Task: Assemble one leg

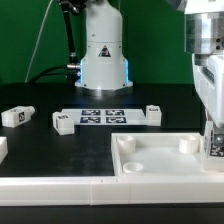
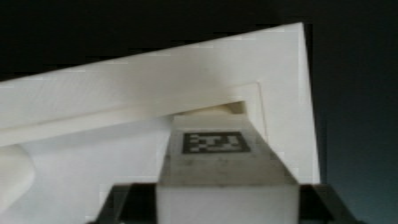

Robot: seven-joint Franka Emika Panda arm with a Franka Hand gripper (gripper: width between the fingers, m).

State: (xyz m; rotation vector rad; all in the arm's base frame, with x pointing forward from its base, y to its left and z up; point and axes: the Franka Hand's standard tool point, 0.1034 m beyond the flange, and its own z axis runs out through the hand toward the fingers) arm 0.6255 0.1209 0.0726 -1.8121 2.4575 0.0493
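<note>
Gripper (image 1: 213, 150) clamps leg (image 2: 217, 150) at white panel's (image 1: 160, 157) corner socket; bare tabletop (image 1: 60, 150) beside panel edge.

1. The gripper (image 1: 212, 140) is cut by the exterior view's right edge; finger spacing cannot be read.
2. Wrist view: the fingers (image 2: 125, 205) are cropped at the frame border, and the leg (image 2: 221, 160) between them is shown only in part.
3. The white panel (image 1: 165, 158) runs off the exterior view's right edge beside the gripper.
4. Marker tag patterns on the loose legs (image 1: 18, 115) are too small to read.
</note>
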